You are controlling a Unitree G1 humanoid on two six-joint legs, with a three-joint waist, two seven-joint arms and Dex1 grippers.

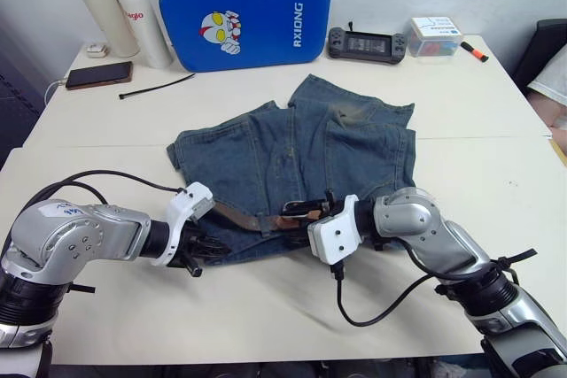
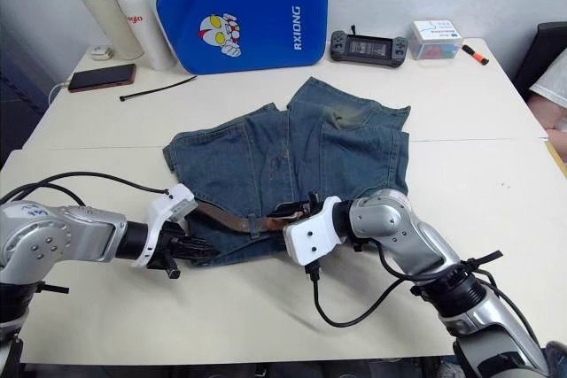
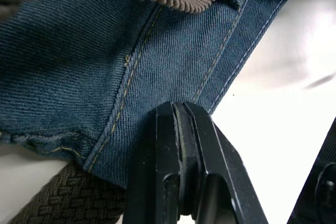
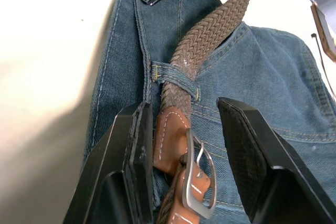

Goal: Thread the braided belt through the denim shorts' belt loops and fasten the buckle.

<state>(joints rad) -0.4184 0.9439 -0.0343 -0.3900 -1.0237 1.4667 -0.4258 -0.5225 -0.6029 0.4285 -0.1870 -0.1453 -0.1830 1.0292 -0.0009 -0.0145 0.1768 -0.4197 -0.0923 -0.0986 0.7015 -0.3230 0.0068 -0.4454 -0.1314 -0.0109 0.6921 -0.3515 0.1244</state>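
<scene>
A white table (image 1: 266, 307) stands against a pale wall. Along its far edge are 2 bottles (image 1: 120, 11) at the far left corner, a phone (image 1: 98, 74) beside them, a blue case (image 1: 245, 12) propped upright, a handheld console (image 1: 368, 43) and a small box (image 1: 435, 37) toward the far right. A black cable tie (image 1: 158, 88) lies in front of the case.

The denim shorts (image 1: 301, 152) lie flat mid-table, waistband toward the near edge. The belt (image 1: 244, 217) runs along that waistband — in the right wrist view it passes under 1 belt loop (image 4: 176, 73), with its tan leather end and the silver buckle (image 4: 202, 182) just past the loop.

The left gripper (image 1: 202, 248) sits at the waistband's left end, its fingers (image 3: 181, 145) pressed together on the edge of the denim. The right gripper (image 4: 189, 145) is partly open, 1 finger on each side of the buckle; its left finger looks close against the leather end, though whether it touches I cannot tell.
</scene>
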